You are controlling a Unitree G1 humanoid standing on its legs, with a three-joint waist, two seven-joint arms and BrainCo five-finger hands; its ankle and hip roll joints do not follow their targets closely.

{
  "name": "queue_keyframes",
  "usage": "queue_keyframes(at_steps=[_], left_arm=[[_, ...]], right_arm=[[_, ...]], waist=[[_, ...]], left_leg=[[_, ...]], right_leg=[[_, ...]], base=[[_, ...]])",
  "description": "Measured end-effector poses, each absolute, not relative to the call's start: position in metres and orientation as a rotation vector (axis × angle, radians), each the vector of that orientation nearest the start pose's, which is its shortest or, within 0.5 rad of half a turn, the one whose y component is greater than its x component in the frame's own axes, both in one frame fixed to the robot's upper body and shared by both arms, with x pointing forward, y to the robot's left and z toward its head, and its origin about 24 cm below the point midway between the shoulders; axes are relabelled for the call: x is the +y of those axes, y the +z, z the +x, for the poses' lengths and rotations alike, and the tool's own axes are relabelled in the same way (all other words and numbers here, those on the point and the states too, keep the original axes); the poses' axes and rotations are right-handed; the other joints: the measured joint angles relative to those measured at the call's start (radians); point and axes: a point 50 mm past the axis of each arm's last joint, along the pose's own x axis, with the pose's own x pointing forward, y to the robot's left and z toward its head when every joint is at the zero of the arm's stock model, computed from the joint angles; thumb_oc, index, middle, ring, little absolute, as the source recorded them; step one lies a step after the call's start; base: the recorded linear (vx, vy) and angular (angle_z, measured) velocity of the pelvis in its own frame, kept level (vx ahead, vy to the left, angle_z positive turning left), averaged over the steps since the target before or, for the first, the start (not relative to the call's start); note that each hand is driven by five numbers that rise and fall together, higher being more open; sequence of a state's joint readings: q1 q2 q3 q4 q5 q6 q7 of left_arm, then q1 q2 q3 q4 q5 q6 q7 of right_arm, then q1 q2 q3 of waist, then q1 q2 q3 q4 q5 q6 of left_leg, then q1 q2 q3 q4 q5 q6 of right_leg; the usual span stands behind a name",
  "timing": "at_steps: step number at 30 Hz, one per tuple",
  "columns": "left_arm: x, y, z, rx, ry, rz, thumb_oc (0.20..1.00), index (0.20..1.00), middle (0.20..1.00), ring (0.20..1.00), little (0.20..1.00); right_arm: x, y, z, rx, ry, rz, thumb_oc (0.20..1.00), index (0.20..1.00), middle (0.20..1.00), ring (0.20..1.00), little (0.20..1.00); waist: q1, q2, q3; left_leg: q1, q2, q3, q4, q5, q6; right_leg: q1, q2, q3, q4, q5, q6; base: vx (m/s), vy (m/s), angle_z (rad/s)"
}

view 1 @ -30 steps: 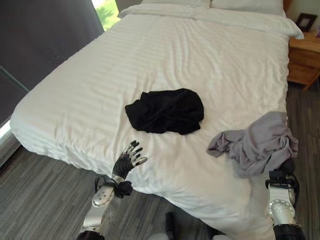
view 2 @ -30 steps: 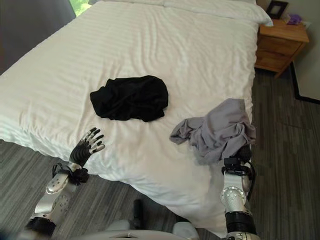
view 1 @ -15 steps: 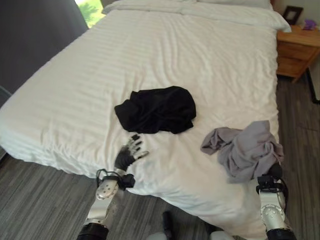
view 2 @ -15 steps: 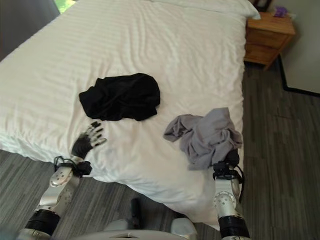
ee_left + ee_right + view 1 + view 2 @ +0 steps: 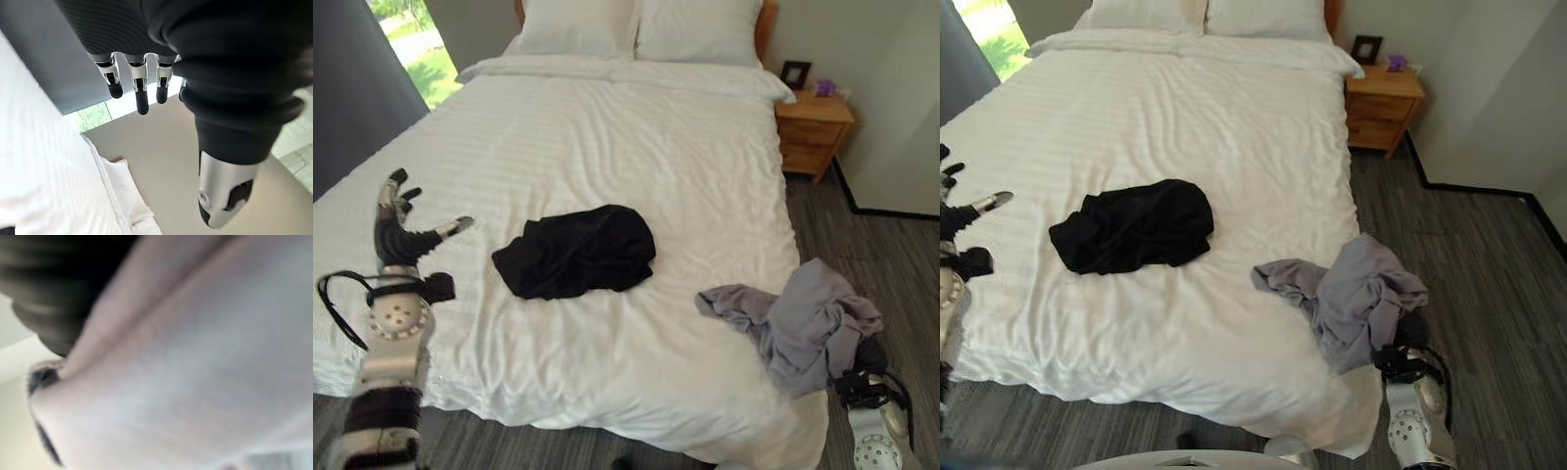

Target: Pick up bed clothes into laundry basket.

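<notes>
A crumpled black garment (image 5: 576,250) lies in the middle of the white bed (image 5: 636,147). A grey garment (image 5: 808,318) hangs over the bed's near right corner, draped over my right hand (image 5: 869,354). In the right wrist view the grey cloth (image 5: 195,357) presses close against the hand's dark cover (image 5: 54,293). My left hand (image 5: 396,230) is raised above the bed's left side, well left of the black garment. It is open and holds nothing, its fingers (image 5: 139,93) straight and the thumb (image 5: 222,196) apart.
Two pillows (image 5: 636,29) lie at the headboard. A wooden nightstand (image 5: 813,132) with a small picture frame (image 5: 793,73) stands at the far right. A dark curtain (image 5: 352,108) hangs at the left. Grey wood floor (image 5: 1489,255) runs along the bed's right side.
The camera has swung, so more of the headboard and right-hand floor shows. My left hand has risen from the bed's front edge to the left. The grey garment stays over my right hand.
</notes>
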State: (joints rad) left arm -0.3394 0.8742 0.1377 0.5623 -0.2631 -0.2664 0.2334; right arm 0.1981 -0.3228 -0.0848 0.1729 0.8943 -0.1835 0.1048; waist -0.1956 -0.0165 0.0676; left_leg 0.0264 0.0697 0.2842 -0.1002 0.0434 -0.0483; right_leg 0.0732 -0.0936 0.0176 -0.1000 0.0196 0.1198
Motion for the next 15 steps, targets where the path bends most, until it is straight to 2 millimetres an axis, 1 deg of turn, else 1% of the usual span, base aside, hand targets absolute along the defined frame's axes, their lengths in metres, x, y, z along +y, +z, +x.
queue_keyframes(at_steps=[1, 2, 4, 5, 6, 7, 10, 13, 14, 15], left_arm=[[0.39, 0.17, 0.287, -0.196, 0.586, 0.573, 1.0, 1.0, 1.0, 1.0, 1.0], [0.403, 0.174, 0.289, -0.133, 0.627, 0.611, 1.0, 1.0, 1.0, 1.0, 1.0], [0.423, 0.179, 0.286, -0.037, 0.68, 0.67, 1.0, 1.0, 1.0, 1.0, 1.0], [0.425, 0.181, 0.287, -0.022, 0.696, 0.664, 1.0, 1.0, 1.0, 1.0, 1.0], [0.427, 0.183, 0.295, 0.035, 0.689, 0.693, 1.0, 1.0, 1.0, 1.0, 1.0], [0.427, 0.185, 0.297, 0.052, 0.68, 0.701, 1.0, 1.0, 1.0, 1.0, 1.0], [0.423, 0.18, 0.3, 0.074, 0.636, 0.703, 1.0, 1.0, 1.0, 1.0, 1.0], [0.424, 0.165, 0.299, 0.179, 0.589, 0.767, 1.0, 1.0, 1.0, 1.0, 1.0], [0.424, 0.159, 0.299, 0.214, 0.577, 0.764, 1.0, 1.0, 1.0, 1.0, 1.0], [0.421, 0.159, 0.302, 0.212, 0.568, 0.757, 1.0, 1.0, 1.0, 1.0, 1.0]], right_arm=[[-0.255, -0.004, 0.197, 0.074, -0.21, 0.535, 0.2, 0.2, 0.2, 0.2, 0.2], [-0.25, -0.005, 0.198, 0.085, -0.181, 0.535, 0.2, 0.2, 0.2, 0.2, 0.2], [-0.247, -0.007, 0.198, 0.103, -0.155, 0.528, 0.2, 0.2, 0.2, 0.2, 0.2], [-0.247, -0.007, 0.197, 0.105, -0.158, 0.528, 0.2, 0.2, 0.2, 0.2, 0.2], [-0.246, -0.009, 0.195, 0.115, -0.156, 0.533, 0.2, 0.2, 0.2, 0.2, 0.2], [-0.244, -0.009, 0.197, 0.12, -0.14, 0.529, 0.2, 0.2, 0.2, 0.2, 0.2], [-0.242, -0.009, 0.197, 0.126, -0.132, 0.528, 0.2, 0.2, 0.2, 0.2, 0.2], [-0.241, -0.012, 0.194, 0.141, -0.129, 0.528, 0.2, 0.2, 0.2, 0.2, 0.2], [-0.239, -0.014, 0.193, 0.152, -0.122, 0.529, 0.2, 0.2, 0.2, 0.2, 0.2], [-0.238, -0.014, 0.193, 0.155, -0.118, 0.53, 0.2, 0.2, 0.2, 0.2, 0.2]], waist=[[-0.004, 0.001, -0.004], [-0.016, 0.002, -0.006], [-0.027, 0.007, -0.013], [-0.028, 0.009, -0.013], [-0.038, 0.011, -0.017], [-0.041, 0.011, -0.018], [-0.056, 0.003, -0.015], [-0.063, -0.007, -0.015], [-0.073, -0.016, -0.01], [-0.073, -0.021, -0.007]], left_leg=[[-0.001, 0.0, 0.0, 0.0, 0.0, 0.0], [-0.002, 0.001, 0.002, 0.0, -0.003, -0.005], [-0.01, 0.001, 0.007, 0.0, -0.003, -0.005], [-0.013, 0.001, 0.011, 0.0, -0.003, -0.005], [-0.032, 0.0, 0.011, 0.0, 0.001, 0.0], [-0.043, 0.0, 0.01, 0.0, 0.003, 0.001], [-0.045, 0.001, 0.018, 0.0, 0.007, 0.005], [-0.044, 0.004, 0.036, 0.0, 0.001, -0.002], [-0.044, 0.004, 0.037, 0.0, 0.002, -0.001], [-0.044, 0.005, 0.039, 0.0, 0.002, -0.001]], right_leg=[[-0.001, 0.0, -0.003, 0.0, 0.0, 0.0], [-0.005, -0.001, -0.003, -0.003, 0.0, -0.001], [-0.021, -0.004, -0.008, -0.004, 0.005, -0.003], [-0.027, -0.005, -0.009, -0.003, 0.008, -0.004], [-0.043, -0.006, -0.012, 0.001, 0.014, -0.005], [-0.052, -0.006, -0.012, 0.001, 0.016, -0.005], [-0.06, -0.006, -0.007, 0.001, 0.018, -0.004], [-0.067, -0.004, 0.009, 0.001, 0.019, -0.004], [-0.068, -0.003, 0.011, 0.001, 0.02, -0.003], [-0.069, -0.003, 0.013, 0.001, 0.02, -0.003]], base=[[-0.01, 0.02, -0.04], [-0.02, 0.021, -0.03], [-0.05, 0.02, -0.15], [-0.06, 0.023, -0.14], [-0.05, 0.016, -0.05], [-0.03, 0.015, 0.0], [0.01, 0.019, -0.08], [0.03, 0.007, -0.15], [0.01, -0.001, -0.09], [0.0, 0.004, -0.04]])
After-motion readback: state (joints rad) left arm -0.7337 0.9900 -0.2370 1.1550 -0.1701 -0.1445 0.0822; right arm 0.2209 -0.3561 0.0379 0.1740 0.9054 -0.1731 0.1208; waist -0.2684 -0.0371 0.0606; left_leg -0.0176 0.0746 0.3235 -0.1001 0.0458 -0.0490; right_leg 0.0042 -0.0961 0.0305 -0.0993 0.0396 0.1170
